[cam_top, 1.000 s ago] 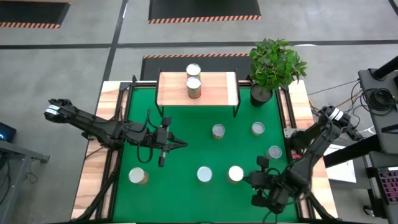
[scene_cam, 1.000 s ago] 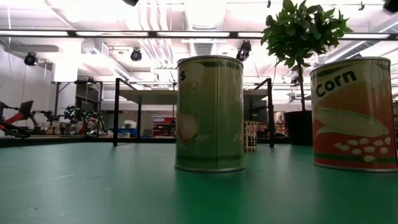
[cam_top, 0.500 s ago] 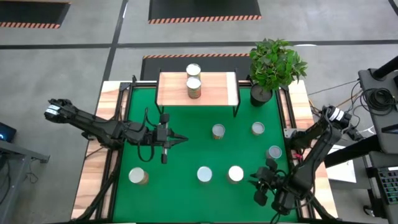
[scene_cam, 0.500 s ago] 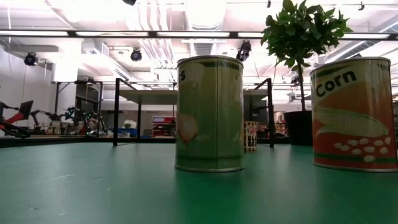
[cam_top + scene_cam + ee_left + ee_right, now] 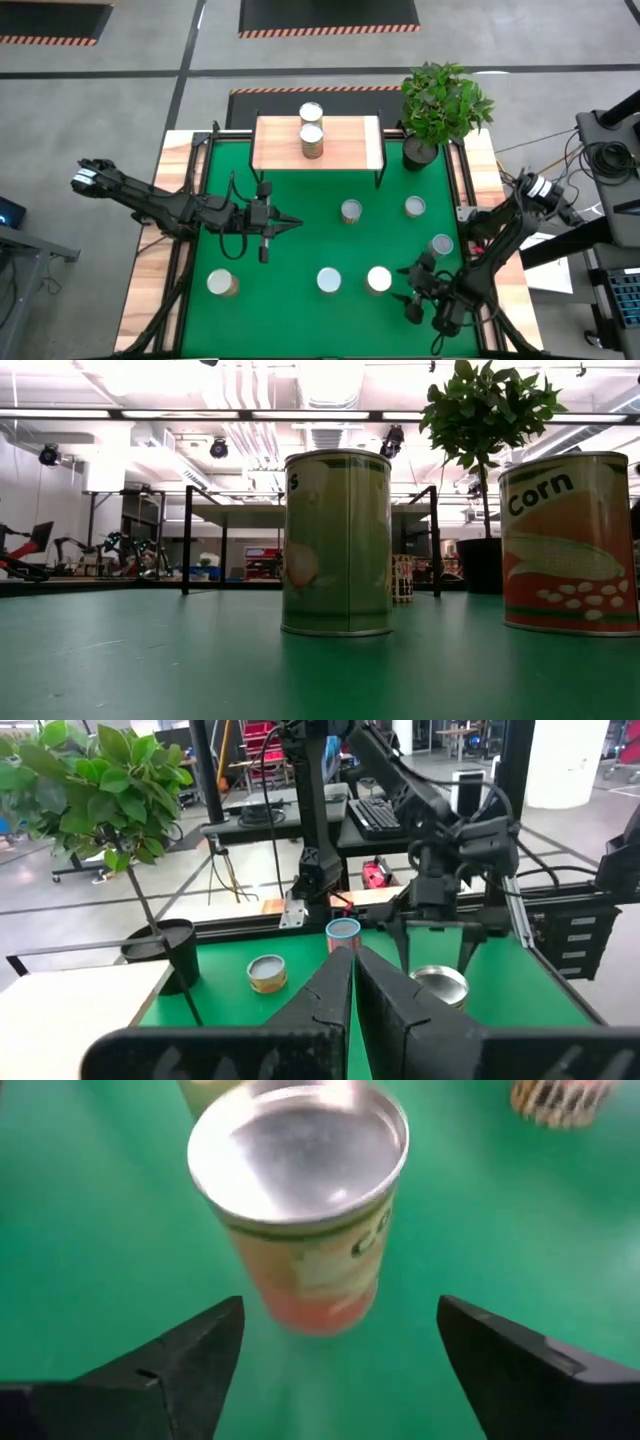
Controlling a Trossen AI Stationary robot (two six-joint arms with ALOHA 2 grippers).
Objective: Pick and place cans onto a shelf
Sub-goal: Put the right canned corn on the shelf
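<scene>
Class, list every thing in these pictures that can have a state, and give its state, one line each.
Left end effector: shut, empty, above the mat.
Right end effector: open, facing the corn can, not touching it.
Corn can: upright on the mat.
Shelf: bears two upright cans.
Other cans on the mat: upright, apart.
Plant pot: upright beside the shelf.

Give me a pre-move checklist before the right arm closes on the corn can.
1. right gripper open: ok, fingers spread wide.
2. corn can ahead of the fingers, roughly centred: ok; not yet between them.
3. Can upright on the green mat: ok.
4. Neighbouring can clear of the fingers: cannot tell, it stands close beside.
5. Room on the shelf: ok, two cans sit mid-shelf, both ends bare.
6. left gripper out of the way: ok, shut, mid-table.
</scene>
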